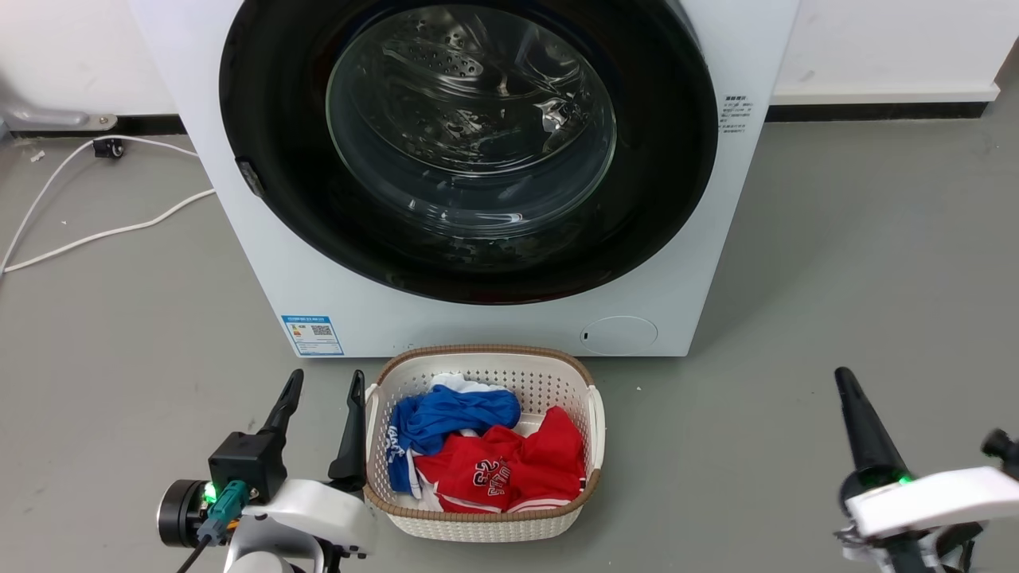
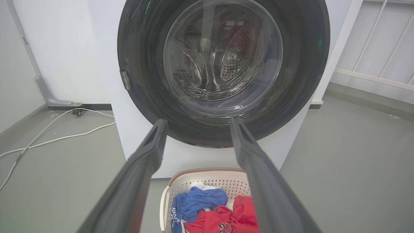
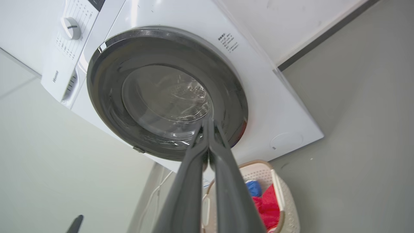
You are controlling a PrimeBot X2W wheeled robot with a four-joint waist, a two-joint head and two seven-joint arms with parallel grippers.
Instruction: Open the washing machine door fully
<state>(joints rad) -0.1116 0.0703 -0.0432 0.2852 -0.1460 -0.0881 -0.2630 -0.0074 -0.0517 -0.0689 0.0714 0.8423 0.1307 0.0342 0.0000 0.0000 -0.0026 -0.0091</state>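
The washing machine door (image 1: pixel 669 159) is a wide glossy black ring around a clear glass bowl, lying flat against the white machine front, with a small grey tab (image 1: pixel 249 177) on its left edge. My left gripper (image 1: pixel 322 390) is open and empty at the lower left, just left of the basket and well short of the door. In the left wrist view its fingertips (image 2: pixel 198 121) frame the lower part of the door (image 2: pixel 304 64). My right gripper (image 1: pixel 845 386) is shut on nothing at the lower right. Its joined tips (image 3: pixel 208 123) point at the door (image 3: pixel 106 84) from a distance.
A white laundry basket (image 1: pixel 486 525) with blue and red clothes stands on the grey floor right before the machine, between the arms. A white cable (image 1: pixel 103 231) trails on the floor at the left. A small round white flap (image 1: pixel 618 334) sits low on the machine front.
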